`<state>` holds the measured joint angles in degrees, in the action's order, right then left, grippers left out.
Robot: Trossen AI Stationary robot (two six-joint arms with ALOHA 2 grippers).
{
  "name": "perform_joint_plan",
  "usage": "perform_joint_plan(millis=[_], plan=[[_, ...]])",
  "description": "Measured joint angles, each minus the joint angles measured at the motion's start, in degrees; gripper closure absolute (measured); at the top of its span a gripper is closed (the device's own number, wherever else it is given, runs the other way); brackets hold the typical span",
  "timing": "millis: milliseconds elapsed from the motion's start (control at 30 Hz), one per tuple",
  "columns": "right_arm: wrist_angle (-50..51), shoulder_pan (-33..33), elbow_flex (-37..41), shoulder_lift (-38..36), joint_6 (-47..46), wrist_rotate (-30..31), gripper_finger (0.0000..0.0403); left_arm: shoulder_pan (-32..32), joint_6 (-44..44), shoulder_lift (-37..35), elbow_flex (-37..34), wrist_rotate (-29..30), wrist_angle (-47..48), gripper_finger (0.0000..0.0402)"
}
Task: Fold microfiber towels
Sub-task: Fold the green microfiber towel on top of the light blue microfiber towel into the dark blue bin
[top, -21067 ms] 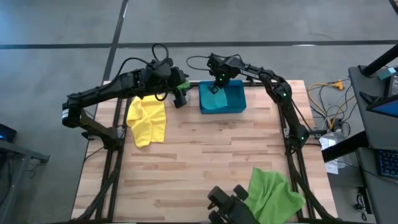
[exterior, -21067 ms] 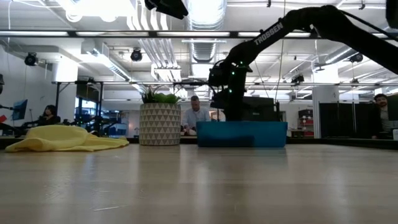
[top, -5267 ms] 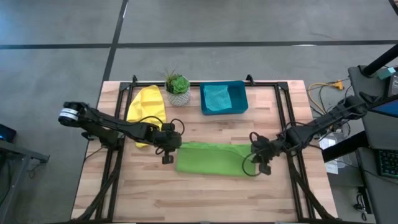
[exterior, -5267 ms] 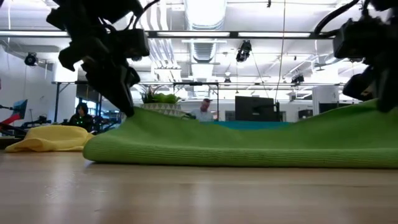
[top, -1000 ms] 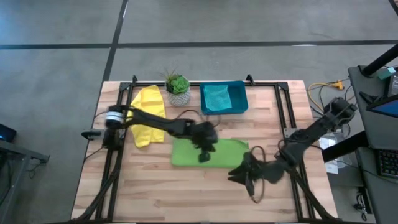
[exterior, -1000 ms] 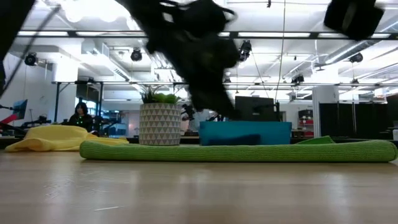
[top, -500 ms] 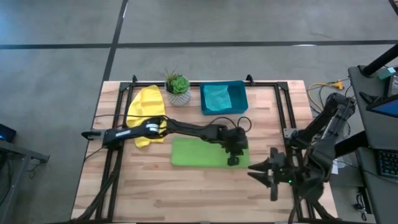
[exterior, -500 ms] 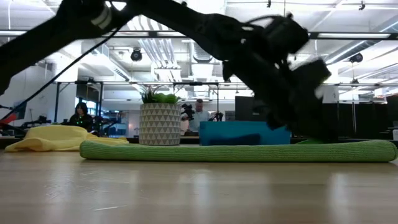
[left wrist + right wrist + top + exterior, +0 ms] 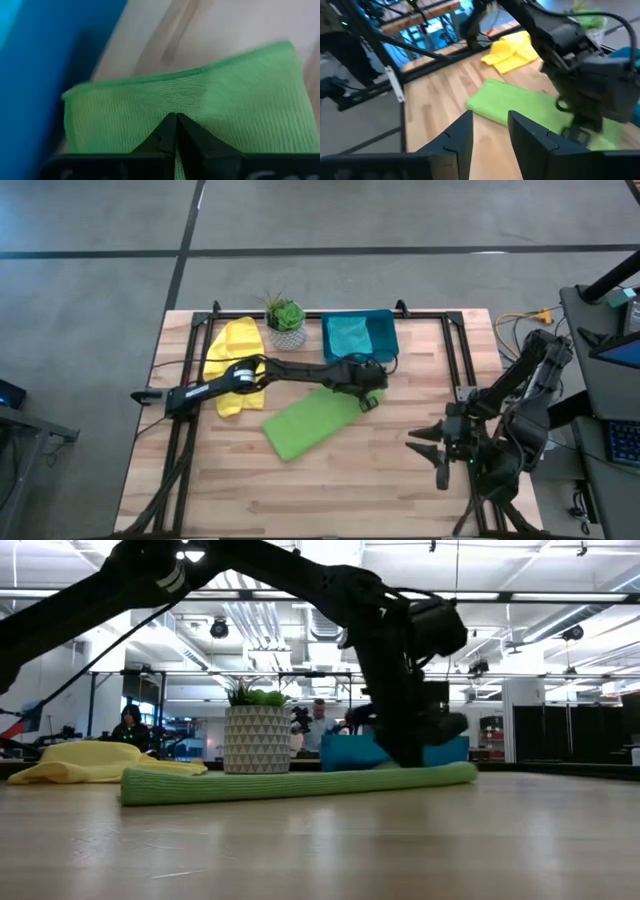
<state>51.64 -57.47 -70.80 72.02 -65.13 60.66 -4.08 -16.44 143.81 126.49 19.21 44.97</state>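
Under the left gripper point(image 9: 366, 393) lies the folded light green towel's point(image 9: 305, 423) corner.

Grey concrete floor point(image 9: 100, 240), wooden table point(image 9: 330, 480), bright ceiling lights point(image 9: 330, 560)

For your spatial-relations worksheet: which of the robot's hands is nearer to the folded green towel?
Left. The left hand sits at the green towel's corner beside the blue tray, shut on it. The right hand hangs apart, near the table's right edge.
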Motion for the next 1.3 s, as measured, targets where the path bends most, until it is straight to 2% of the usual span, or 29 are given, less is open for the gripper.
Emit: perform_joint_plan(millis=[100,200,300,367,467,567,667,767,867,933,1033,1167,1233,1300], plan=[[2.0,0.0,0.8,0.0,-2.0,0.0,0.0285,0.2,9.2,-3.1,-0.7,0.4,1.5,0.0401],[1.8,0.1,1.9,0.2,-2.7,0.7,0.0285,0.3,13.9,-9.3,-1.5,-0.4,10.2,0.0401],[1.5,0.9,3.9,0.3,-6.4,1.4,0.0285,0.7,16.7,-15.5,-7.6,-1.2,15.2,0.0401],[1.2,2.0,5.6,0.5,-9.7,1.4,0.0285,1.0,19.1,-20.1,-15.6,-6.0,13.7,0.0401],[-2.8,3.6,8.6,0.6,-11.1,0.6,0.0285,1.5,19.9,-29.6,-31.2,-13.8,10.6,0.0401],[-10.4,4.8,11.4,0.8,-8.9,0.6,0.0285,2.8,19.8,-40.4,-49.7,-14.4,6.4,0.0401],[-20.0,6.3,13.8,1.4,-2.6,0.5,0.0285,4.6,18.4,-50.0,-66.1,-14.4,-1.6,0.0401],[-28.8,8.4,15.2,2.1,4.2,0.5,0.0285,6.1,15.3,-59.2,-77.8,-14.9,-8.8,0.0401],[-35.5,11.2,15.7,3.2,9.7,0.4,0.0285,7.8,10.6,-62.8,-86.6,-16.1,-15.2,0.0401],[-38.8,13.3,15.8,4.1,12.0,-0.4,0.0285,9.7,8.4,-64.1,-89.8,-16.9,-20.1,0.0401],[-40.2,16.5,14.3,5.2,15.6,-6.0,0.0285,12.6,6.1,-63.2,-92.2,-17.0,-23.9,0.0402],[-40.1,20.1,11.8,7.1,20.8,-14.4,0.0285,17.1,3.6,-60.5,-91.4,-15.8,-27.2,0.0402],[-39.8,21.1,10.5,8.2,23.1,-16.1,0.0285,19.8,3.2,-58.9,-90.0,-15.7,-29.3,0.0402],[-40.2,21.7,9.1,9.5,25.1,-16.6,0.0285,22.6,3.2,-57.0,-87.9,-18.7,-32.7,0.0402]])
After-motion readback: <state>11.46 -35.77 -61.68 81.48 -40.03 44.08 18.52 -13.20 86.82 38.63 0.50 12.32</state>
